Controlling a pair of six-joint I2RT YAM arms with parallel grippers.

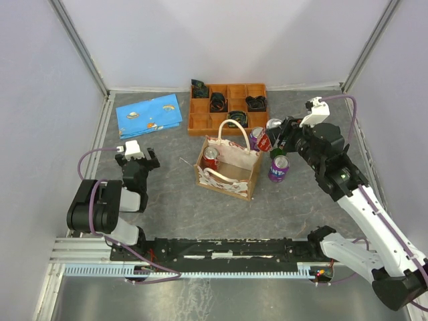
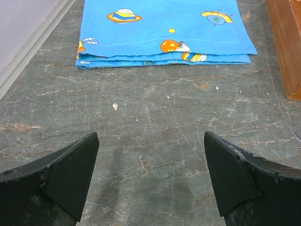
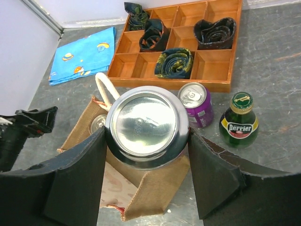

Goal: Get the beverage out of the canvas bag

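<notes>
The cream canvas bag stands open at the table's middle, its tan inside showing in the right wrist view. My right gripper is shut on a red beverage can, whose silver end faces the wrist camera. The can is lifted just past the bag's right rim. A second red can stands inside the bag. My left gripper is open over bare table, left of the bag.
A purple can and a green Perrier bottle stand right of the bag, with another purple can nearer. An orange compartment tray with rolled ties sits behind. A blue printed cloth lies far left.
</notes>
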